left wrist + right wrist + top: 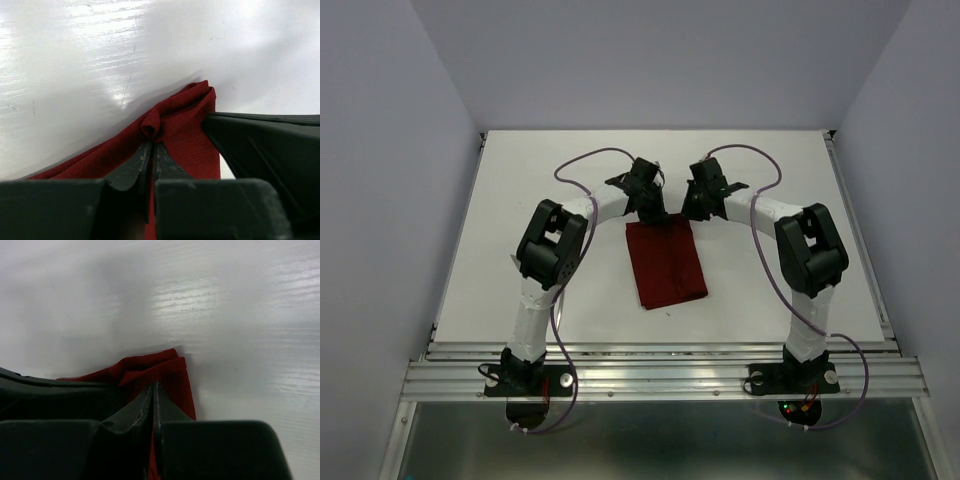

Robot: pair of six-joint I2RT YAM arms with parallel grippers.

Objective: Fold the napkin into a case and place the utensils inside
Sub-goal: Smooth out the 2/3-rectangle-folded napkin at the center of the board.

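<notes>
Napkin (665, 265) part-folded, middle of surface (790, 190). Left fingers (134, 169) clenched on far edge, right of its middle, cloth bunched at tips; right fingers (136, 409) clenched on far-right corner. Paired pinch likely holds far edge level for carrying it over in next fold. Utensil in view beside left arm.

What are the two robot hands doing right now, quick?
Left gripper: closed, pinching the far edge of the napkin.
Right gripper: closed, pinching the napkin's far-right corner.
</notes>
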